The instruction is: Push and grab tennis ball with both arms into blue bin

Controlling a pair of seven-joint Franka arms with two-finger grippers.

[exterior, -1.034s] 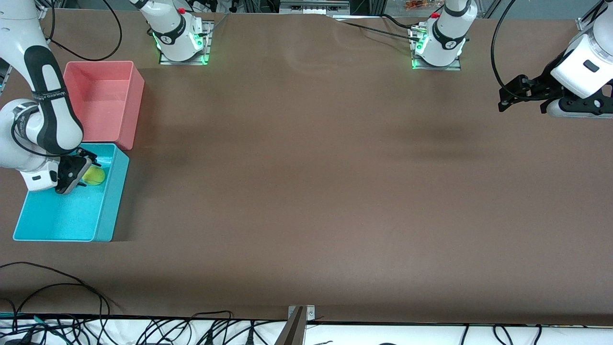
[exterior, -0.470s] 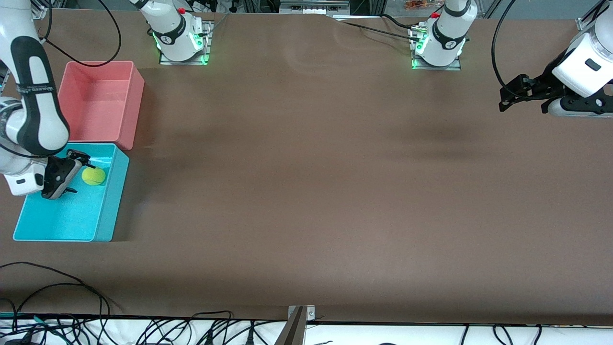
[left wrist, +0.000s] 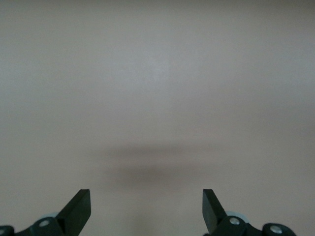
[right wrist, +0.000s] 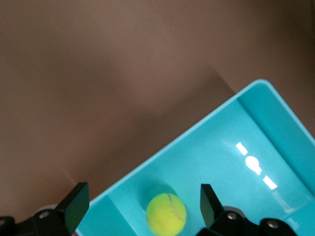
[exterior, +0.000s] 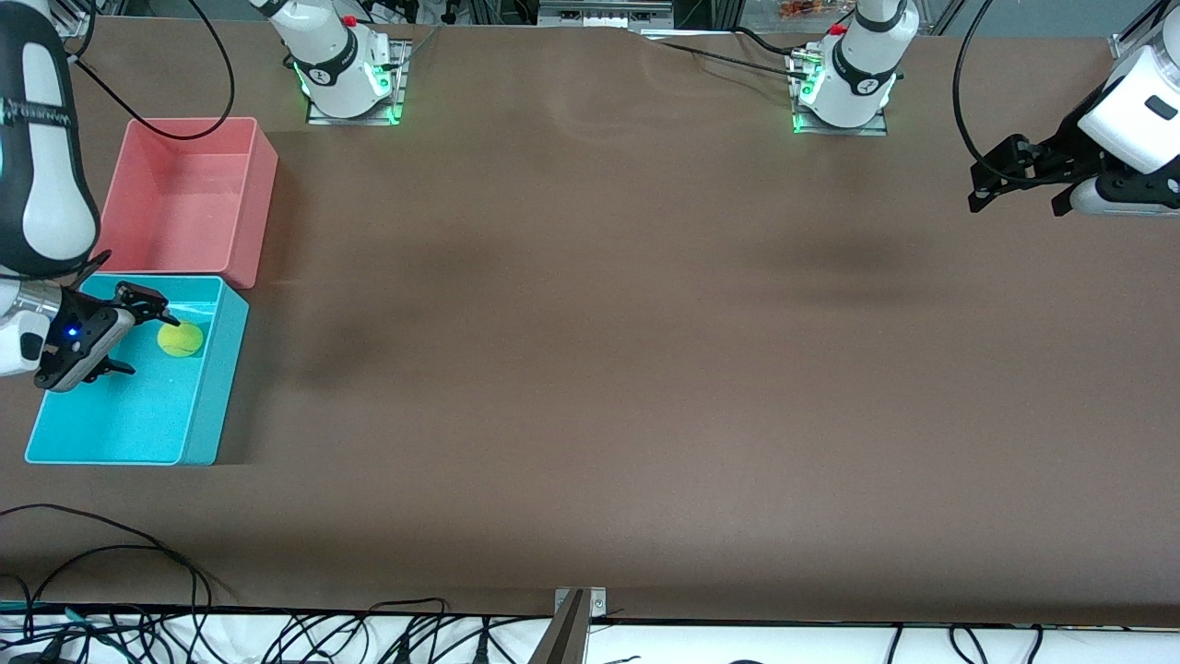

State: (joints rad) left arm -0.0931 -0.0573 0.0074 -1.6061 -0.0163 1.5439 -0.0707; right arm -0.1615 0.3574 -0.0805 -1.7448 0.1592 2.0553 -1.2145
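Already, ball: the tennis ball [exterior: 180, 339] lay on the floor of the blue bin [exterior: 205, 406], in the part of the bin nearest the pink bin [exterior: 253, 198], free of any grip.
Right pincer: the right pincer [exterior: 138, 339] hung over the blue bin just beside the ball, its fingers spread wide with nothing between them — the right wrist view showed the ball [right wrist: 166, 214] sitting low in the gap, untouched.
Left pincer: the left pincer [exterior: 985, 177] hovered over bare counter [exterior: 599, 369] at the left arm's end, well apart from both bins, spread wide and empty; that arm looked to be waiting.
Progress: judged from how things lay, the task's goal seemed met, with only a clear exit left.
Risk, fingertip: a low or sideways exit could clip the ball with a finger [exterior: 164, 315] and set it rolling — a round, springy ball would likely bounce around inside.
Risk, wall: the bin's thin walls looked light; a finger catching the rim could drag or tip the tub and spill the ball.
Risk, neighbour: the pink bin touched the blue one, so a shove might shift both.
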